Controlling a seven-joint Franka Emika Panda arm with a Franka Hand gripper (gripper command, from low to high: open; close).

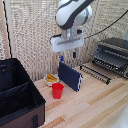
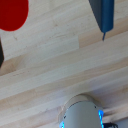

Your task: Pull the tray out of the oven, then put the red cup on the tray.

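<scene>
Black fabric case point(image 1: 17, 95), open, nearest the camera at the table's point(image 1: 90, 107) front corner on the exterior view's left. Red cup point(image 1: 58, 90): upright on the table just beside the case. White bowl point(image 1: 51, 79) with yellow contents behind the cup, near the back edge. Dark blue slab point(image 1: 70, 76) standing on edge beside both. Oven point(image 1: 112, 56): far corner on the exterior view's right; tray point(image 1: 96, 73) drawn out in front. Hand point(image 1: 67, 52): raised above the slab, holding nothing; fingers wide open.

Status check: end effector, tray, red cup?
End effector raised, empty, jaws open. Tray pulled out of oven. Red cup on table, blue slab between.
</scene>
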